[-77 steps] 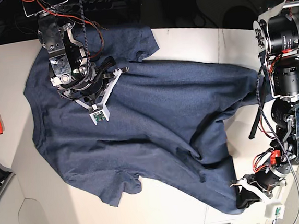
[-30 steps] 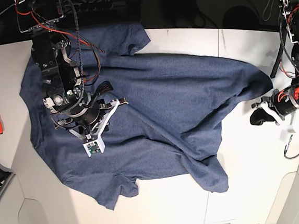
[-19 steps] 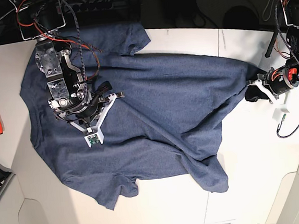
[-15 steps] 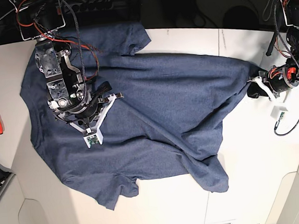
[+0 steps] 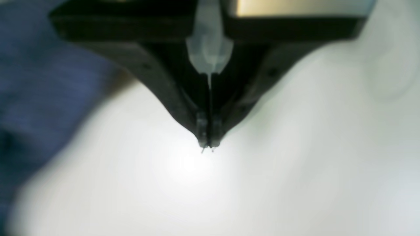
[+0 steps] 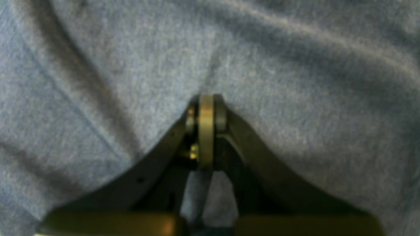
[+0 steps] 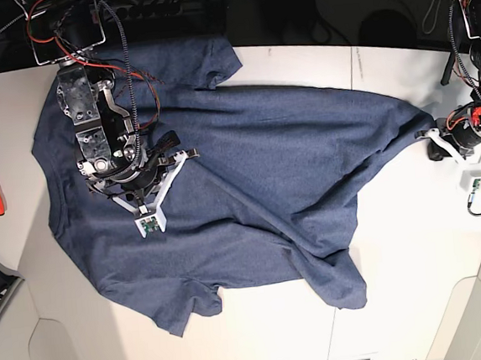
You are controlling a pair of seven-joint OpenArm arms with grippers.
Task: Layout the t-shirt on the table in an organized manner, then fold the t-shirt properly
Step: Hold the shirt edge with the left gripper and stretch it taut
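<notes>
Layout unfinished: t-shirt (image 7: 240, 180) lying rumpled across worktop (image 7: 419, 299), right claw (image 6: 206, 108) pressing clenched, left claw (image 5: 207, 144) hovering clenched, empty; folding remaining.

My left pincer (image 7: 433, 145) is drawing outward along the table (image 7: 403, 300), away from the t-shirt (image 7: 256, 170), whose hem corner is stretching into a point behind it; whether cloth is still pinched, I cannot tell.
</notes>
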